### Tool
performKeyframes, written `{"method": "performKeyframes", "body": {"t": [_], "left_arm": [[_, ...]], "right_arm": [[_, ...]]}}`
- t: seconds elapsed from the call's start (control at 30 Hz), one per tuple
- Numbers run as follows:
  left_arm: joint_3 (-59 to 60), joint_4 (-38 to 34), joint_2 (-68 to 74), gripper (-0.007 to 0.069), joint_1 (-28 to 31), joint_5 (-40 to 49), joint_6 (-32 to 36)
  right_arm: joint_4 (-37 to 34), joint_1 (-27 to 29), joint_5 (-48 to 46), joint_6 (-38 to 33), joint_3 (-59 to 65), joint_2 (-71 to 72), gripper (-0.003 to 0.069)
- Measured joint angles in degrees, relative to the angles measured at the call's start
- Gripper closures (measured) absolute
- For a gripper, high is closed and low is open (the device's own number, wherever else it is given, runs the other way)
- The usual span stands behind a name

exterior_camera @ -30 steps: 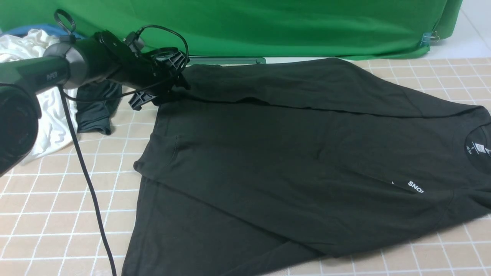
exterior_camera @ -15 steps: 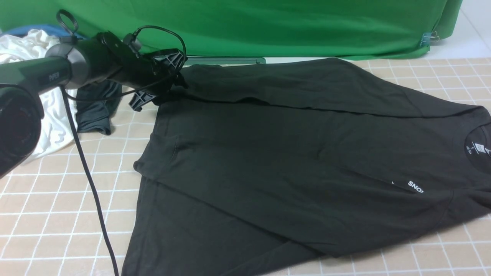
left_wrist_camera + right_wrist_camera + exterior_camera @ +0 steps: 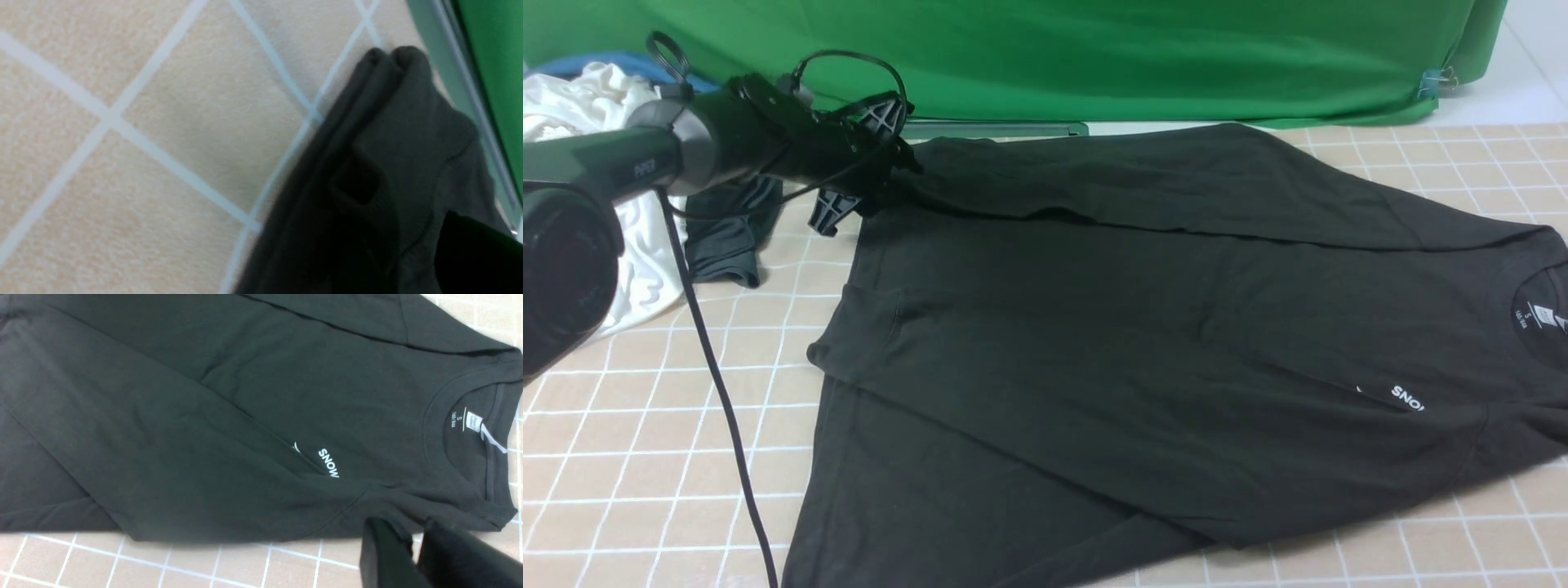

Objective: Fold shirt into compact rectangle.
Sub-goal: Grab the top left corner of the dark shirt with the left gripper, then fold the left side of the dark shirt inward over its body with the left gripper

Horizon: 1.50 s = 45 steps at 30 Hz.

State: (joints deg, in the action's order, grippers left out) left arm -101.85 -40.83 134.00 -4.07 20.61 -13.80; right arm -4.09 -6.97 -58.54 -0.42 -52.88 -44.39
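Observation:
The black shirt (image 3: pixel 1143 327) lies spread on the tiled table, collar and neck label (image 3: pixel 1542 314) to the right, white "SNO" print (image 3: pixel 1407 398) showing. My left gripper (image 3: pixel 890 167) is shut on the shirt's far left corner and holds it just off the table. In the left wrist view the bunched black cloth (image 3: pixel 408 122) runs between the dark fingers (image 3: pixel 470 253). The right arm is outside the front view. In its wrist view my right gripper (image 3: pixel 408 528) hovers part open and empty above the shirt's (image 3: pixel 204 416) near sleeve edge, below the collar (image 3: pixel 473 420).
A white garment (image 3: pixel 572 106), a blue cloth (image 3: pixel 613 61) and a small dark grey garment (image 3: pixel 727 237) are piled at the far left. A green backdrop (image 3: pixel 1094 49) hangs along the back edge. The left arm's black cable (image 3: pixel 719 392) trails down over the tiles.
The left gripper has shifted slightly toward the back with the shirt's corner in it. The rest of the shirt has not moved.

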Motion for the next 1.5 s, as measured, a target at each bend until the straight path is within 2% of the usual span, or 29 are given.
{"method": "performKeyframes", "body": {"t": [0.23, 0.33, 0.43, 0.5, 0.93, 1.1, 1.33, 1.5], "left_arm": [[-0.85, -2.10, 1.37, 0.0373, 0.00, -0.80, -0.20], [-0.85, -2.28, 1.46, 0.0449, 0.00, -0.81, -0.32], [-0.85, -1.99, 1.18, 0.0580, 0.11, -0.42, 0.61], [-0.67, -1.31, 0.62, 0.0598, 0.11, 0.15, 1.09], [-0.17, 0.80, -14.25, 0.0603, 0.06, 13.86, 1.26], [-0.17, 7.65, -20.54, 0.0603, 0.00, 24.11, -1.60], [0.99, 13.45, -23.89, 0.0603, -0.13, 38.44, -2.51], [12.06, 22.33, -30.09, 0.0603, -2.85, 43.80, -3.65]], "right_arm": [[0.00, 0.00, -0.05, 0.00, 0.00, 0.00, 0.0492], [0.00, 0.00, -0.05, 0.00, 0.00, 0.00, 0.0487], [0.00, 0.00, -0.05, 0.00, 0.00, 0.00, 0.0481], [0.00, 0.00, -0.05, -0.05, 0.00, 0.00, 0.0479], [0.00, 0.00, 1.65, -0.84, 0.00, 0.00, 0.0462], [0.00, 0.00, 1.65, -0.88, 0.00, 0.00, 0.0461], [0.00, 0.00, 1.68, -0.88, 0.00, 0.00, 0.0461], [0.00, 0.00, 1.44, -0.88, 0.00, 0.00, 0.0461]]}}
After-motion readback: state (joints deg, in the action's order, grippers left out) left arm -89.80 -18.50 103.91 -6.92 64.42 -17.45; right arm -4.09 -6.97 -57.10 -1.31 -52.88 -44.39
